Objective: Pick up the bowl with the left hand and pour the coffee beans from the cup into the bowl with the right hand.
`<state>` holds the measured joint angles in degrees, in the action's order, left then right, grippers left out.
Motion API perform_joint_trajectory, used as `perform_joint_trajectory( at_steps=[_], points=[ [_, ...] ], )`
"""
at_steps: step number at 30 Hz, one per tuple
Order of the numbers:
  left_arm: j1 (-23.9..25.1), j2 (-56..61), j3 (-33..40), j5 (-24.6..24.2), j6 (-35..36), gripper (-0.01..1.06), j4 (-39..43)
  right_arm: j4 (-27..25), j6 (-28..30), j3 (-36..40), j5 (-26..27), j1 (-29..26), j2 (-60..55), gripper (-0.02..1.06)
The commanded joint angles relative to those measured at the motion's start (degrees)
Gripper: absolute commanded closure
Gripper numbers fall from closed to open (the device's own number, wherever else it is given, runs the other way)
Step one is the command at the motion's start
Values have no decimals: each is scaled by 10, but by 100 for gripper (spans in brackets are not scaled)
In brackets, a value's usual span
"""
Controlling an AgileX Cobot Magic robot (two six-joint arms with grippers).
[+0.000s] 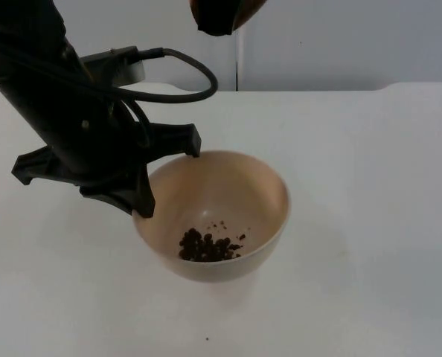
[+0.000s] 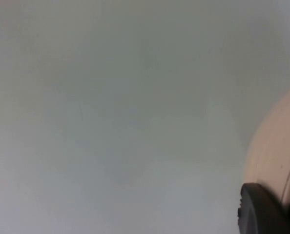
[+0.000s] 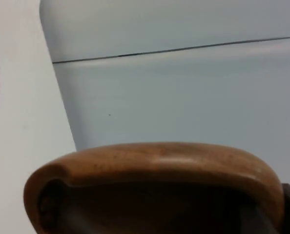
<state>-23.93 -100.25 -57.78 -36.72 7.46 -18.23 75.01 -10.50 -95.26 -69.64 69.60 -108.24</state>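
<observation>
Bowl: cream-coloured, glossy bowl [image 1: 228, 201], which we see in the middle part of the white table [image 1: 370, 223], well away from its edges; whether it rests on the surface or is lifted just off it we cannot tell.
Coffee beans: we count a small dark heap of coffee beans [image 1: 206, 245] at the bottom of the bowl, with a few loose crumbs beside it.
Left end effector: the left end effector [image 1: 169, 175] grips the bowl's rim on the side toward the table's left edge, its fingers closed over the wall, one outside and one reaching in; in the left wrist view we see one black fingertip [image 2: 262, 209] against the bowl's pale outer wall.
Cup: a brown wooden cup [image 3: 155, 185] is up above the table's far edge, near the grey wall.
Right end effector: we see the right end effector [image 1: 219, 16] at the cup, high above the far edge; its fingers are nearly shut, holding the cup.
</observation>
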Motion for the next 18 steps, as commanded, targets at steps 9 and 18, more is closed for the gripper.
perform_joint_trajectory(
  at_steps=[9,18],
  points=[
    [0,2,1,1,3,105,-6,-91,9,1,1,-27,11,105],
    [0,2,1,2,3,105,-4,-217,12,1,12,-93,45,105]
  ],
)
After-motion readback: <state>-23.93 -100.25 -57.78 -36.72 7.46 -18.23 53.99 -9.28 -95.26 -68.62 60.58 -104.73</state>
